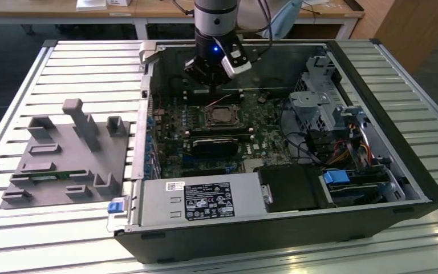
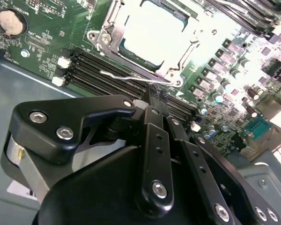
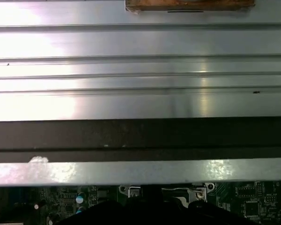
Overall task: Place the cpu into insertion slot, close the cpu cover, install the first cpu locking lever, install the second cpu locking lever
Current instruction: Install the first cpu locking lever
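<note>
The cpu (image 2: 154, 28) lies just beyond the tool (image 2: 154, 97).

1. The exterior view looked steeply down on the open computer case (image 1: 280, 234) from far enough back to take in most of the slatted table (image 1: 74, 63).
2. The second wrist view sat close behind the gripper (image 2: 151, 98), facing the motherboard (image 2: 37, 42).
3. The first wrist view faced outward over the case wall (image 3: 140, 138) toward the table slats. It shared a strip of motherboard with the other views.
</note>
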Available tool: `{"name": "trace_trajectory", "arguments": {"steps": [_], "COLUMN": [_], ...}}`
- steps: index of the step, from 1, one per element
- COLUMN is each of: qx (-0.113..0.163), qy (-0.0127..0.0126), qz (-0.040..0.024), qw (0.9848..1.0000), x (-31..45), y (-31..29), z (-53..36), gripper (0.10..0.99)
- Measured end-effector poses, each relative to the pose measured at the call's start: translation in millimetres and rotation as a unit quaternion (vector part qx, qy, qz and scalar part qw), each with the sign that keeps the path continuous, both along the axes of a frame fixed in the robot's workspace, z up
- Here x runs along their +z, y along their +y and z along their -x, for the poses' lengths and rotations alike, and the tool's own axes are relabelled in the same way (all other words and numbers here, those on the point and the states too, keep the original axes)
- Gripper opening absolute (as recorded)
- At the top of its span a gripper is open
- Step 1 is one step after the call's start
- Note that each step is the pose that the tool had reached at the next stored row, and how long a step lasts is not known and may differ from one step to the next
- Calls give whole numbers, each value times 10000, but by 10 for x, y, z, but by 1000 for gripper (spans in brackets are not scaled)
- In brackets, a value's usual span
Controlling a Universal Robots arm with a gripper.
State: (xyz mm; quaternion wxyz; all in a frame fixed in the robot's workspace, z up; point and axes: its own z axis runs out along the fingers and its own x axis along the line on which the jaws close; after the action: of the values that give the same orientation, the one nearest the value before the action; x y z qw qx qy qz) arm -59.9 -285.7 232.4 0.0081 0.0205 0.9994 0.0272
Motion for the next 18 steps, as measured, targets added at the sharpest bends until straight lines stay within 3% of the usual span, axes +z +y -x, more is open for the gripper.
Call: {"name": "trace_trajectory", "arguments": {"steps": [7,18], "qx": [0,0], "qy": [0,0], "qz": [1,0], "qw": [10000,10000], "x": [-28,-52], "y": [6,6], "z": [-60,-70], "gripper": [106,106]}}
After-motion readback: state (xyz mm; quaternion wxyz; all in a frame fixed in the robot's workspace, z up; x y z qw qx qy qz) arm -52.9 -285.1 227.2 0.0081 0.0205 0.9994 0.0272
